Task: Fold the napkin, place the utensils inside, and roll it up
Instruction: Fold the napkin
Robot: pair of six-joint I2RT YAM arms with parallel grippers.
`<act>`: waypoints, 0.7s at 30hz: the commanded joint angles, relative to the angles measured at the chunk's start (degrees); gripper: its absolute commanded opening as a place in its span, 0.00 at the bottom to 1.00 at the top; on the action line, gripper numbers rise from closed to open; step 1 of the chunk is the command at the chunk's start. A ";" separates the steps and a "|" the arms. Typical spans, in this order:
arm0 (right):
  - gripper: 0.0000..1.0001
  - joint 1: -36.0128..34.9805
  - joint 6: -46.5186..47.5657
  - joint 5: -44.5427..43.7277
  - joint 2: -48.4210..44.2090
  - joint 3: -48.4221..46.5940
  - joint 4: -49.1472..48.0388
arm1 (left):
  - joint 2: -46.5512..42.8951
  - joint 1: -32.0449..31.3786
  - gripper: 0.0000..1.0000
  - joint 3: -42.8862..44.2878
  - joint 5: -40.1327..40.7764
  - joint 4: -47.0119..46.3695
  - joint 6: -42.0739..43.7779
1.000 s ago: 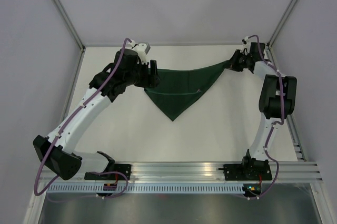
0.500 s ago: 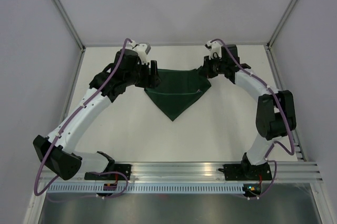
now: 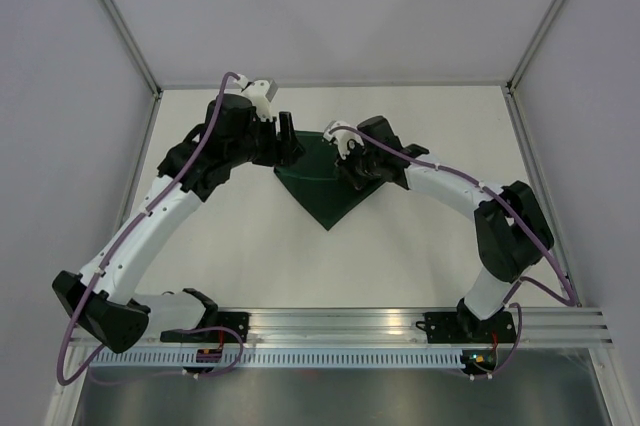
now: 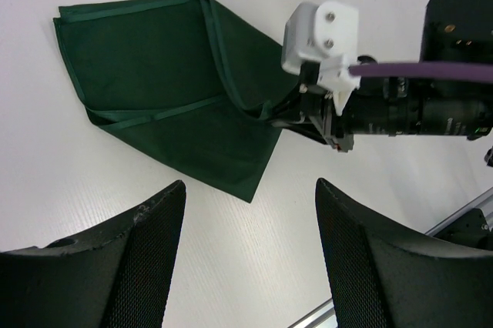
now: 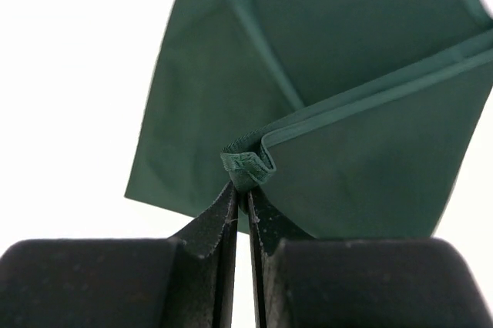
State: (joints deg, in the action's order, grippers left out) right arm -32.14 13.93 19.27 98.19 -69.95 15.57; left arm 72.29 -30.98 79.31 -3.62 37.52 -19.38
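The dark green napkin (image 3: pixel 325 201) lies on the white table, folded into a downward-pointing triangle. My right gripper (image 3: pixel 349 168) is shut on a bunched corner of the napkin (image 5: pixel 248 168) and holds it lifted over the cloth's middle. In the right wrist view the pads (image 5: pixel 218 224) pinch that hemmed corner. My left gripper (image 3: pixel 284 139) hovers by the napkin's left end, open, with only bare table between its fingers (image 4: pixel 154 228). In the left wrist view the napkin (image 4: pixel 154 89) lies ahead, with the right gripper (image 4: pixel 271 112) at its lifted edge. No utensils are in view.
Grey walls enclose the white table (image 3: pixel 430 236) on the left, back and right. An aluminium rail (image 3: pixel 340 324) carrying both arm bases runs along the near edge. The right arm (image 3: pixel 450 186) arches over the table's right half.
My right gripper has carried the napkin's corner from the far right back leftward over the cloth, folding the right wing in. The left arm shifted only slightly.
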 commanded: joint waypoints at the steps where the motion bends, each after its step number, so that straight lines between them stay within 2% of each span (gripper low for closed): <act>1: 0.14 -2.04 3.29 -2.92 -0.81 0.96 0.33 | -2.24 0.04 0.73 0.41 -0.95 -1.75 -2.51; 8: 0.13 -6.70 4.35 -4.76 0.33 1.75 0.42 | -2.86 0.13 0.73 0.23 -0.95 -1.39 -2.42; 21: 0.12 -9.52 5.84 -4.76 3.06 3.33 0.42 | -3.12 0.04 0.73 -0.47 -1.04 -1.31 -2.24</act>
State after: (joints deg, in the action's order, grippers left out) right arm -40.88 18.55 14.85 100.60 -66.89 16.40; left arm 70.52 -30.98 79.31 -3.62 37.54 -19.92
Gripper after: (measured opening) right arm 0.121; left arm 0.731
